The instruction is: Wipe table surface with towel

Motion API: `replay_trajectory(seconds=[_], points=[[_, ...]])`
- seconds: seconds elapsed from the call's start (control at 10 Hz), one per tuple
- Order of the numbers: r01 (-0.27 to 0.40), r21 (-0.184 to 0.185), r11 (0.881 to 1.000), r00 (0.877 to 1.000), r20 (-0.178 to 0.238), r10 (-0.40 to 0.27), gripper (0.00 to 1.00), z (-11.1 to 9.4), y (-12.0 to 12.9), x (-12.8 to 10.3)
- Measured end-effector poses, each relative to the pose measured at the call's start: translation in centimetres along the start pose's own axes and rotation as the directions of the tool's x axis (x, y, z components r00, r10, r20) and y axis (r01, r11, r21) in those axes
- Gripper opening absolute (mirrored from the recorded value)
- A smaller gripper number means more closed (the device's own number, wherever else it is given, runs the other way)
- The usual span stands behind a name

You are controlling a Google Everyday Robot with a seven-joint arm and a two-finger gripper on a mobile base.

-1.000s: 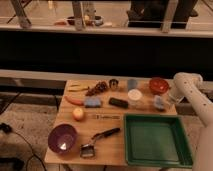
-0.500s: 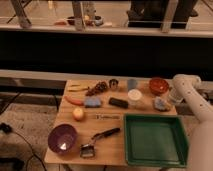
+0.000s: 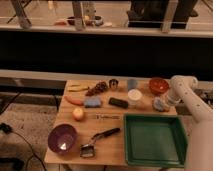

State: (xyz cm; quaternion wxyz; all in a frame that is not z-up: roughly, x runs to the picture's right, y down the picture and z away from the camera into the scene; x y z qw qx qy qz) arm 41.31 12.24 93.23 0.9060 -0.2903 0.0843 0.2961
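A small crumpled blue-grey towel (image 3: 158,104) lies on the wooden table (image 3: 115,127) near its right edge, just above the green tray. My gripper (image 3: 168,100) comes down from the white arm (image 3: 186,92) on the right. It sits at the towel's right side, touching it or just over it. The gripper's tip is hidden behind the wrist and the towel.
A green tray (image 3: 152,141) fills the front right. A red bowl (image 3: 158,85), white cup (image 3: 134,96), black block (image 3: 118,102), blue sponge (image 3: 92,102), carrot (image 3: 74,100), apple (image 3: 78,114), purple bowl (image 3: 62,138) and a brush (image 3: 97,142) lie across the table.
The arm has shifted slightly at the table's right edge and the towel shows a little more to the left of the gripper. Everything else has stayed put.
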Motion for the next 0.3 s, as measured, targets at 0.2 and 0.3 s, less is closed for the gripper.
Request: replay_trajectory(seconds=[0.2,0.3], points=[[0.016,-0.003,1.0,1.0,0.015,-0.016,0.0,0.06,0.69,-1.24],[0.016,-0.003,1.0,1.0,0.016,-0.016,0.0,0.04,0.69,-1.25]])
